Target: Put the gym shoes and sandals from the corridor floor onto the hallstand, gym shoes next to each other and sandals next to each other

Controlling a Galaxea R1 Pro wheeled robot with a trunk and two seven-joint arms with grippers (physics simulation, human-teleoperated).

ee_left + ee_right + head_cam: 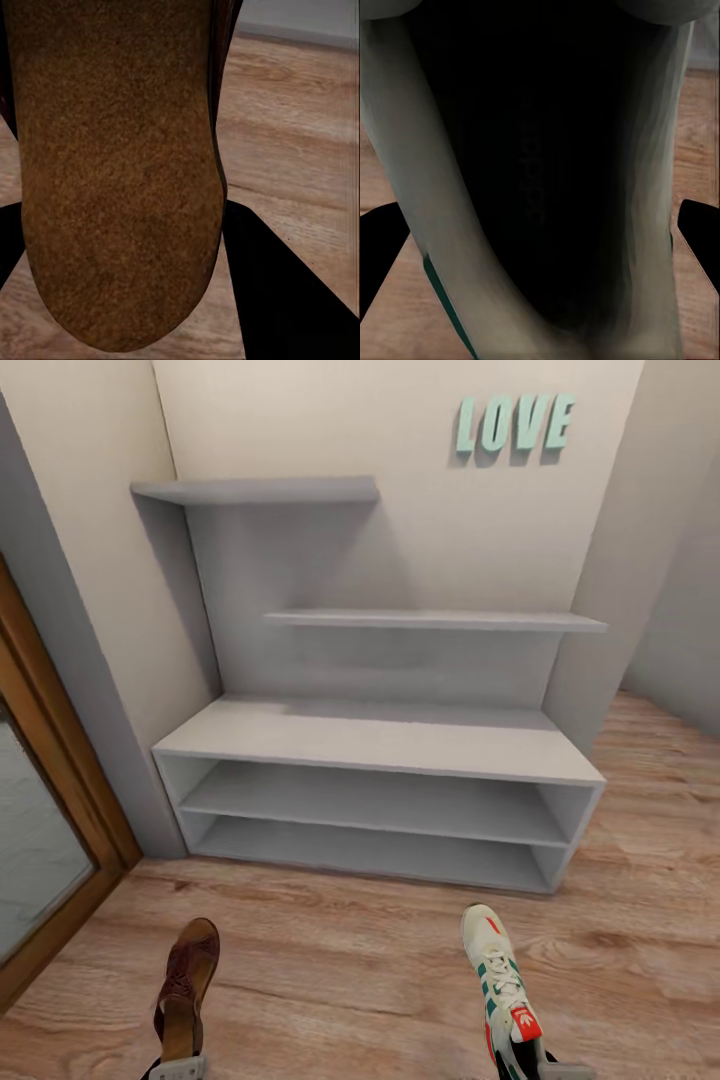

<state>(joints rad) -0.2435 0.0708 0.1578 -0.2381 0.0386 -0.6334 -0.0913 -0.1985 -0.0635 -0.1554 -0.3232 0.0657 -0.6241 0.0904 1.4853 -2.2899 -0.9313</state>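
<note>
Corridor floor (340, 980) below gripper-held sandal (186, 985), sneaker (503, 985).

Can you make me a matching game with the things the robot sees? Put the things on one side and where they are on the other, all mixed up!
Things:
1. sandal
2. gym shoe
3. LOVE letters
4. hallstand

Places:
A. on the wall, high up
B. held in the left tool
C. standing on the floor against the wall
D. held in the right tool

Pairs: 1-B, 2-D, 3-A, 4-C
</note>
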